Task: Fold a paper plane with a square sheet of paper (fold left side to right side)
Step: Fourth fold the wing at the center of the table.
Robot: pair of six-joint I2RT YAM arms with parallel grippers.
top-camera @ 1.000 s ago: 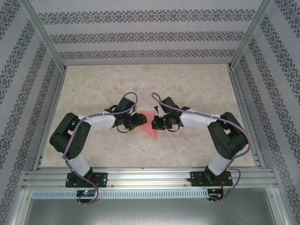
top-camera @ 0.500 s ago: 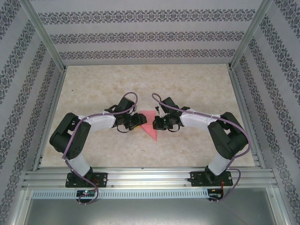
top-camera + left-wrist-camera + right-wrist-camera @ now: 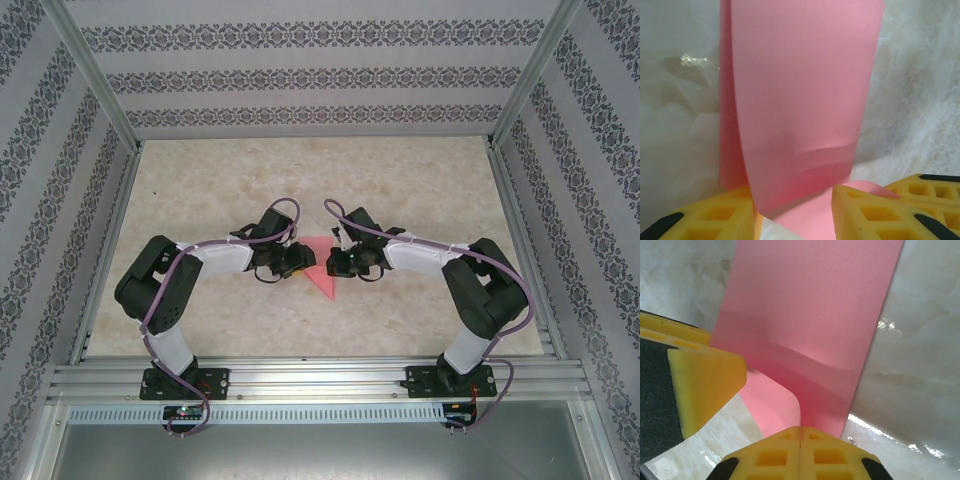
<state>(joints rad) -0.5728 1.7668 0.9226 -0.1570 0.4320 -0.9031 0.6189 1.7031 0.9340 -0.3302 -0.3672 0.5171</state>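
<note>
My right gripper (image 3: 800, 440) is clamped tight on the edge of the square sheet of paper (image 3: 800, 90), which bows upward just ahead of its fingertips. My left gripper (image 3: 792, 201) has its jaws apart; the lifted flap stands between them, nothing pinched.

My worry is that if those jaws catch the flap where it already buckles, I press in a crooked crease, and any tug against the right pinch could tear or drag the sheet.

The left wrist view shows two layers and a small wrinkle near the fingers. The right wrist view shows the pinch itself. From above, a pink point pokes out between both grippers.
</note>
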